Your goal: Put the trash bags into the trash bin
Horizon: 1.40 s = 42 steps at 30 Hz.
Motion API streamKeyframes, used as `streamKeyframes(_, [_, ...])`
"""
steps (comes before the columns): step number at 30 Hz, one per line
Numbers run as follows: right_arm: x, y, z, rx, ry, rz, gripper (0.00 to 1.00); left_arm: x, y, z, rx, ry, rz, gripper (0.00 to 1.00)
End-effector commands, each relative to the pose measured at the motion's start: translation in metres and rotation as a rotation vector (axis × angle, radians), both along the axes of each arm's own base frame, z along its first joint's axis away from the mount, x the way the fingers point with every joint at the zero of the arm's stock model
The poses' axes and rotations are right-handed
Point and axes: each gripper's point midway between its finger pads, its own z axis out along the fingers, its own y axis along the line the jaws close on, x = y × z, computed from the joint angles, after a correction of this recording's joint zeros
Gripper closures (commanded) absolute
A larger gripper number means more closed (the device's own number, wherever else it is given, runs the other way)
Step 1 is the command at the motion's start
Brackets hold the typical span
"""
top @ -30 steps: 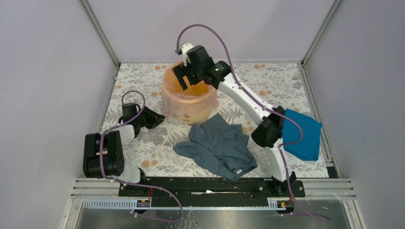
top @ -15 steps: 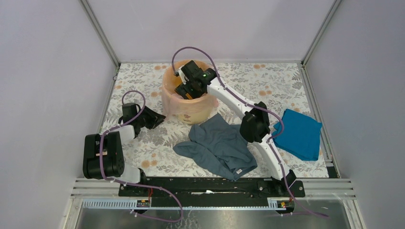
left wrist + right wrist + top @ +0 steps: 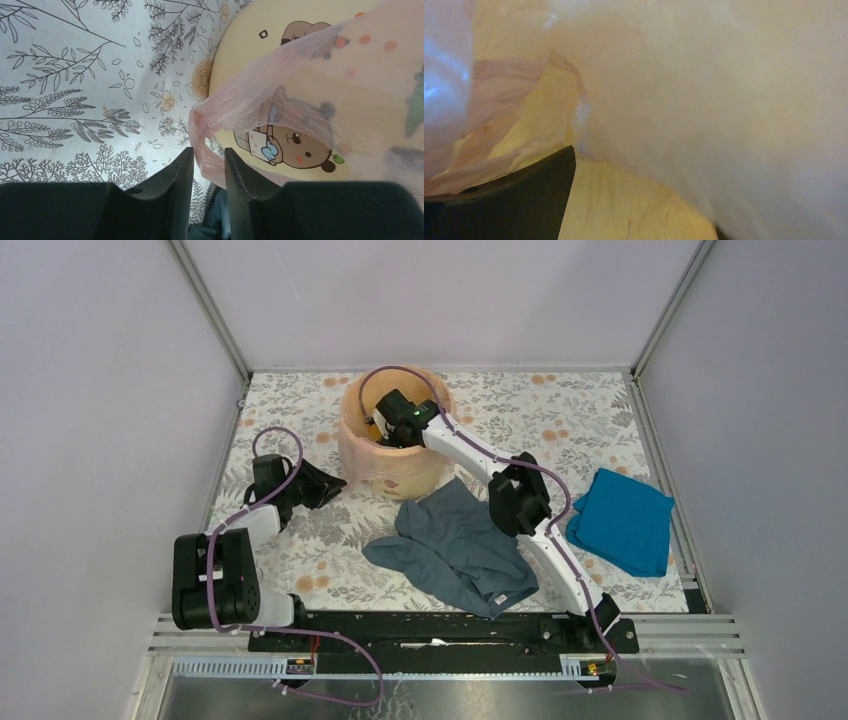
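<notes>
The yellow-orange trash bin (image 3: 400,472) stands at the back middle of the floral mat. The pale-pink trash bag (image 3: 352,458) lines it and hangs over its rim and outer wall. My right gripper (image 3: 385,426) reaches down inside the bin. In the right wrist view the right gripper (image 3: 644,190) is open, and pink film (image 3: 724,100) lies close over yellow plastic (image 3: 624,210). My left gripper (image 3: 322,487) lies low at the bin's left base. In the left wrist view the left gripper (image 3: 209,152) is narrowly open, with a loop of the bag (image 3: 205,150) at its tips against the bin wall (image 3: 250,55).
A grey-blue garment (image 3: 460,545) lies crumpled in front of the bin, under the right arm. A bright blue folded cloth (image 3: 622,520) lies at the right edge. Grey walls close in the back and both sides. The arm bases' rail runs along the near edge.
My right gripper has come down from above the bin's rim into the bin, its elbow swinging left and down. My left arm's base link has shifted slightly; its gripper stays by the bin.
</notes>
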Motion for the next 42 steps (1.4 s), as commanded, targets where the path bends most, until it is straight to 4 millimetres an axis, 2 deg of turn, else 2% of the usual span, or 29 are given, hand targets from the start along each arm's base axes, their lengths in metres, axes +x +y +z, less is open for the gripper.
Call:
streamKeyframes(1, [0.001, 0.002, -0.015, -0.013, 0.013, 0.029, 0.00, 0.012, 0.001, 0.026, 0.031, -0.091, -0.018, 0.66])
streamKeyframes(11, [-0.004, 0.006, -0.038, -0.021, 0.049, 0.106, 0.00, 0.011, 0.001, 0.034, 0.058, -0.111, -0.021, 0.65])
streamKeyframes(14, [-0.002, 0.013, -0.032, 0.008, 0.044, 0.095, 0.00, 0.011, -0.001, 0.034, 0.056, -0.111, -0.027, 0.64])
streamKeyframes(16, [0.001, 0.018, -0.015, 0.044, 0.028, 0.079, 0.00, 0.011, -0.001, 0.031, 0.058, -0.102, -0.028, 0.64])
streamKeyframes(18, [0.005, 0.023, 0.012, 0.088, -0.011, 0.064, 0.00, 0.011, 0.000, 0.028, 0.062, -0.096, -0.027, 0.64])
streamKeyframes(22, [0.013, 0.025, 0.080, 0.176, -0.119, 0.015, 0.00, 0.010, 0.000, 0.022, 0.067, -0.084, -0.025, 0.65])
streamKeyframes(26, [0.009, 0.031, 0.135, 0.290, -0.178, 0.020, 0.00, 0.010, -0.002, 0.022, 0.060, -0.083, -0.031, 0.65])
streamKeyframes(28, [0.009, 0.031, 0.153, 0.321, -0.204, 0.014, 0.00, 0.011, -0.002, 0.025, 0.061, -0.093, -0.032, 0.65])
streamKeyframes(33, [0.012, 0.026, 0.170, 0.322, -0.235, -0.021, 0.00, 0.008, 0.001, 0.033, 0.080, -0.098, -0.013, 0.64])
streamKeyframes(35, [0.011, 0.024, 0.181, 0.337, -0.246, -0.041, 0.00, 0.007, 0.005, 0.040, 0.102, -0.105, 0.013, 0.56])
streamKeyframes(37, [0.007, 0.023, 0.202, 0.378, -0.259, -0.052, 0.00, 0.003, 0.011, 0.047, 0.129, -0.111, 0.043, 0.45])
streamKeyframes(40, [-0.003, 0.019, 0.249, 0.471, -0.296, -0.065, 0.00, -0.004, 0.025, 0.059, 0.200, -0.100, 0.094, 0.29])
streamKeyframes(42, [-0.011, 0.012, 0.286, 0.540, -0.339, -0.085, 0.00, -0.007, 0.038, 0.075, 0.262, -0.102, 0.121, 0.23])
